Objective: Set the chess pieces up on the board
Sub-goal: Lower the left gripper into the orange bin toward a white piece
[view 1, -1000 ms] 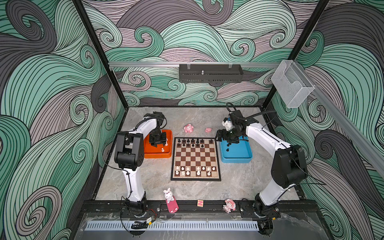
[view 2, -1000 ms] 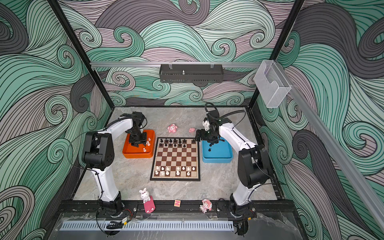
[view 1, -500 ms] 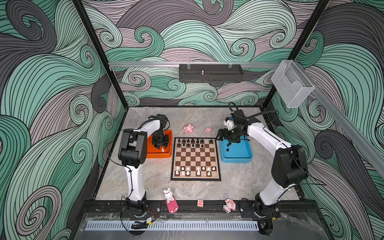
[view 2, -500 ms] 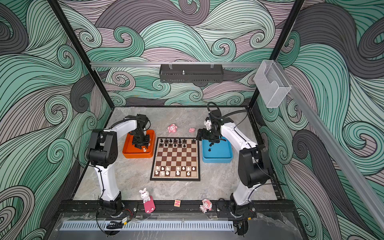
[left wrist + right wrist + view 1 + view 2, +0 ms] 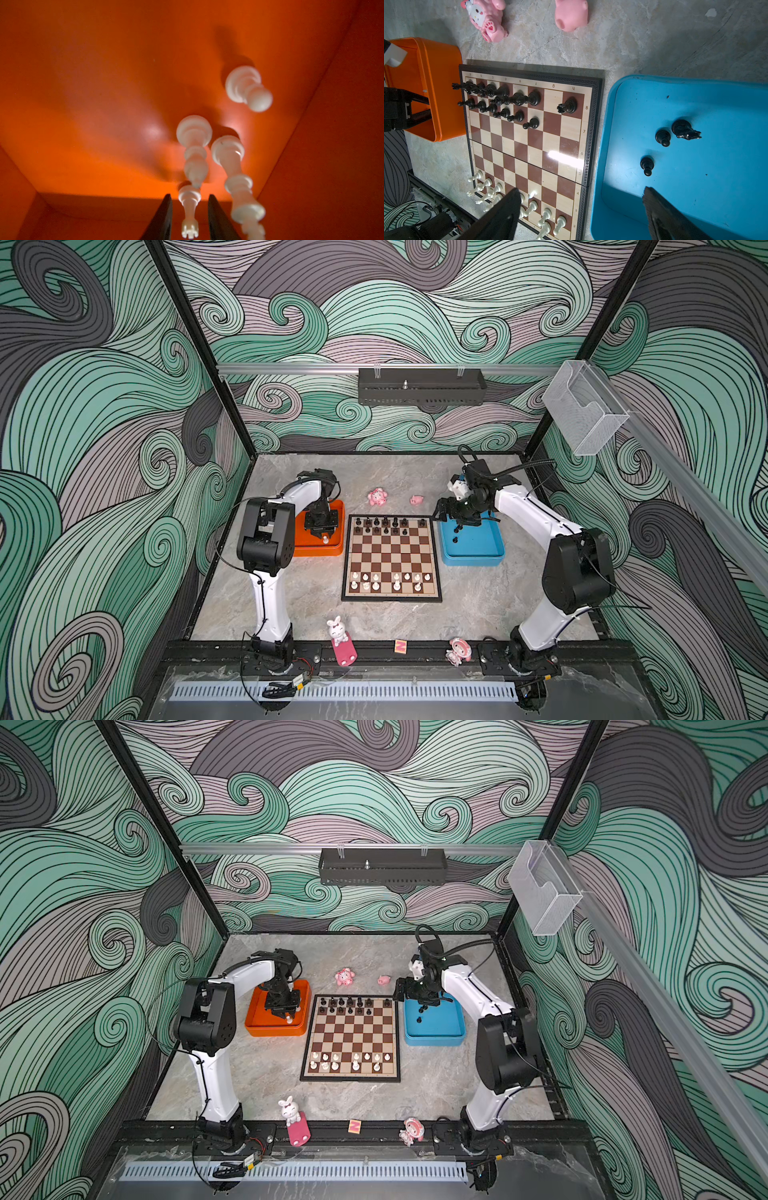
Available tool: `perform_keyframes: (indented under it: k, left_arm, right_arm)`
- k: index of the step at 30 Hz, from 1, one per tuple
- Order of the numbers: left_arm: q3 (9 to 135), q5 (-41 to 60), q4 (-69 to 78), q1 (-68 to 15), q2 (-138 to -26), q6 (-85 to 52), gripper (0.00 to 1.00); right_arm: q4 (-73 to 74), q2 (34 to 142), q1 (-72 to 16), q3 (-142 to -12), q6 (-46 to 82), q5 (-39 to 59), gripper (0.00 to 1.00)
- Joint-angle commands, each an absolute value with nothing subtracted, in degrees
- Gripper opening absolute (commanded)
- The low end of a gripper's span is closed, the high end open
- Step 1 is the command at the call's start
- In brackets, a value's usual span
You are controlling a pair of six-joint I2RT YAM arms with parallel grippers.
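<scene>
The board (image 5: 390, 556) lies mid-table in both top views, with black chess pieces (image 5: 386, 524) on its far rows and white ones (image 5: 390, 578) on its near rows. My left gripper (image 5: 190, 207) reaches down into the orange tray (image 5: 332, 549). Its jaws stand on either side of an upright white crowned piece (image 5: 189, 199), with a small gap on each side. Three more white pieces (image 5: 247, 89) stand close by. My right gripper (image 5: 580, 190) hangs wide open and empty over the blue tray's (image 5: 695, 187) edge beside the board. Two black pawns (image 5: 663, 137) and a knight (image 5: 684, 129) are in that tray.
Two pink figurines (image 5: 377, 497) lie on the table behind the board. A bunny figure (image 5: 340, 639), a small lettered block (image 5: 400, 646) and a pink doll (image 5: 459, 651) sit along the front rail. The orange tray's walls closely surround the left gripper.
The left arm has shifted a little over the orange tray and its jaws have narrowed around the white piece. The right arm has hardly moved.
</scene>
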State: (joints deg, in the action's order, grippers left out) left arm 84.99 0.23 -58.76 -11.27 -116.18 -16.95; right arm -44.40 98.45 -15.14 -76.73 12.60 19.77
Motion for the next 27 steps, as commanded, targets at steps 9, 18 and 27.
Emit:
perform_keyframes:
  k: [9, 18, 27]
  left_arm:
    - [84.02, -1.67, -59.41, -12.3, -116.96, -16.59, 0.32]
    - [84.37, -2.53, -60.06, -12.35, -116.2, -16.41, 0.23]
    - [86.21, -3.25, -62.86, -12.43, -113.96, -15.66, 0.2]
  right_arm:
    - [-44.82, 99.14, -14.59, -77.23, 12.0, 20.63, 0.92]
    - [-44.82, 98.52, -14.26, -76.82, 11.95, 20.64, 0.92]
    - [-44.77, 97.68, -13.8, -76.64, 11.95, 20.64, 0.92]
